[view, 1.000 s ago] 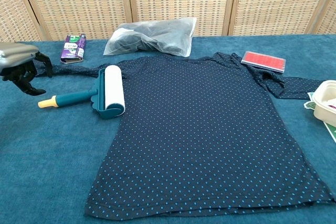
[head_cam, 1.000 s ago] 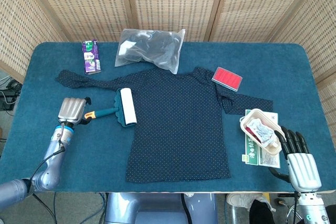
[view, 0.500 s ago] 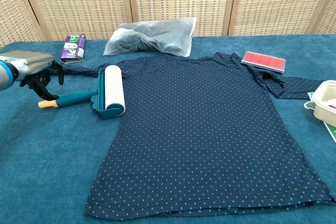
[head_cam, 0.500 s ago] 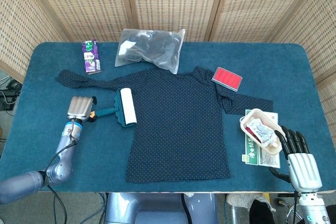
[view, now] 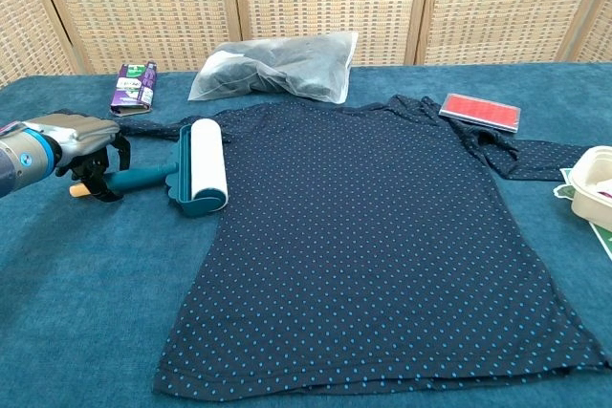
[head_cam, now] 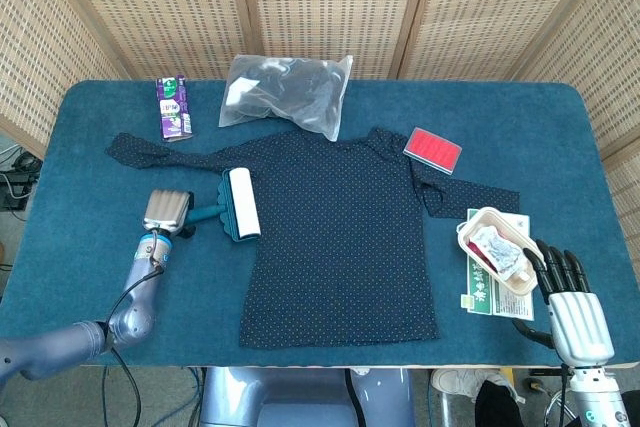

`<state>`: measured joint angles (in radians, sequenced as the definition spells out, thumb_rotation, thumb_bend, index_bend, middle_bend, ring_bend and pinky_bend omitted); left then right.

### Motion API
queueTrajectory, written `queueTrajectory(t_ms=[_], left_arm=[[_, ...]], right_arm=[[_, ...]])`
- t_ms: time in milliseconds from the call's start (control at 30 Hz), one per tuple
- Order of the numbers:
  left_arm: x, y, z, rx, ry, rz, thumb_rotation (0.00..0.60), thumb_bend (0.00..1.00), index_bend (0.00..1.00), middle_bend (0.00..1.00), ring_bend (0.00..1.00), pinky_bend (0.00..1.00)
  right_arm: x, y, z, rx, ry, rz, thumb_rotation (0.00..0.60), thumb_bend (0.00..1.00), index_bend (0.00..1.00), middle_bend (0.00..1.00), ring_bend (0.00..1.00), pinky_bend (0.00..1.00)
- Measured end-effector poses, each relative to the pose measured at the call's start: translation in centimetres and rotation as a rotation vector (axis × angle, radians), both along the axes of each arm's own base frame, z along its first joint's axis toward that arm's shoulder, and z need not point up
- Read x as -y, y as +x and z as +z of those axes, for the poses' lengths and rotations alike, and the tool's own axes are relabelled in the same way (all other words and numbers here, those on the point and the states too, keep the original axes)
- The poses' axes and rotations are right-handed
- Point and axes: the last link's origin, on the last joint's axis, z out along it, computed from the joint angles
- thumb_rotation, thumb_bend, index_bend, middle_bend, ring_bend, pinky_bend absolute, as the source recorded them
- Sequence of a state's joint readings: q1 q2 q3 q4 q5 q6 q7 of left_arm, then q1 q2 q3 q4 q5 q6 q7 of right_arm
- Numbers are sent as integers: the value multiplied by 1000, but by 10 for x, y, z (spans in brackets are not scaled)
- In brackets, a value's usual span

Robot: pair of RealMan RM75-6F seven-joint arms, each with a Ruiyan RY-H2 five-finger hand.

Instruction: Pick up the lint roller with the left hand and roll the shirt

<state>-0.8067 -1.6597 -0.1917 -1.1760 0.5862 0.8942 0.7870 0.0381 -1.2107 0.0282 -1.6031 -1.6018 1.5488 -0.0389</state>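
Teal handle under my left hand (view: 81, 143): fingers arch over it, but I can't tell whether they grip yet. I should wrap mid-handle, squarely, before lifting. The roller (view: 196, 166) lies on the table at the shirt's (view: 373, 236) sleeve edge, handle pointing leftward toward me, its drum crosswise.

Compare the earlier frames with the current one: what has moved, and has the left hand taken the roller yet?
The left hand moved rightward along the table onto the lint roller, its fingers now around the handle near the yellow tip. The roller has not visibly moved or lifted, so whether the grip has closed cannot be told. The right hand, the shirt and the other items stayed where they were.
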Motion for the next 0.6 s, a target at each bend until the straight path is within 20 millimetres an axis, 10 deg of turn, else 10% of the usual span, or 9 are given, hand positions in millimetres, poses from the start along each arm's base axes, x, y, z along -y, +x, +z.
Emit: queueTrajectory(t_ms=[267, 600], left_arm=[[1, -2, -8, -29, -12, -5, 600, 614, 645, 806, 682, 672], [1, 9, 5, -58, 5, -115, 600, 640, 855, 812, 684, 672]], right_arm=[[0, 0, 2, 6, -7, 5, 600, 141, 0, 0, 0, 0], [-2, 4, 6, 17, -18, 21, 600, 141, 0, 0, 0, 0]])
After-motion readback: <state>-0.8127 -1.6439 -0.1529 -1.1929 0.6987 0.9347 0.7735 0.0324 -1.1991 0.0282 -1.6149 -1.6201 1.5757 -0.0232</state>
